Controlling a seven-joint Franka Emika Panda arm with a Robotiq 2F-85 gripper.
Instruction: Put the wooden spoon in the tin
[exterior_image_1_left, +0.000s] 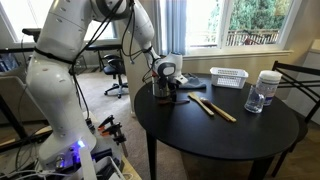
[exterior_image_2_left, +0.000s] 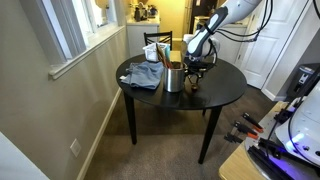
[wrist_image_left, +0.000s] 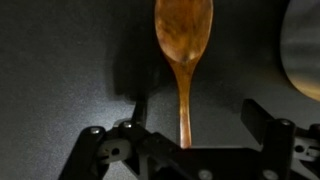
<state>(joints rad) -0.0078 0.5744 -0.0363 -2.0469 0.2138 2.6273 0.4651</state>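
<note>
A wooden spoon (wrist_image_left: 183, 45) lies on the black table, its bowl pointing away from me in the wrist view. Its handle runs back between my fingers. My gripper (wrist_image_left: 195, 125) is open, low over the handle end, with a finger on each side and not touching it. In both exterior views the gripper (exterior_image_1_left: 165, 88) (exterior_image_2_left: 197, 75) hangs just above the table. The grey metal tin (exterior_image_2_left: 174, 78) stands upright right beside it. A pale curved edge (wrist_image_left: 303, 50) at the right of the wrist view may be the tin.
Round black table (exterior_image_1_left: 240, 135). Two more wooden utensils (exterior_image_1_left: 215, 108) lie near its middle. A white slotted basket (exterior_image_1_left: 228, 77), a clear glass and a white lidded canister (exterior_image_1_left: 265, 92) stand farther off. A chair (exterior_image_1_left: 295, 80) is by the table, windows beyond.
</note>
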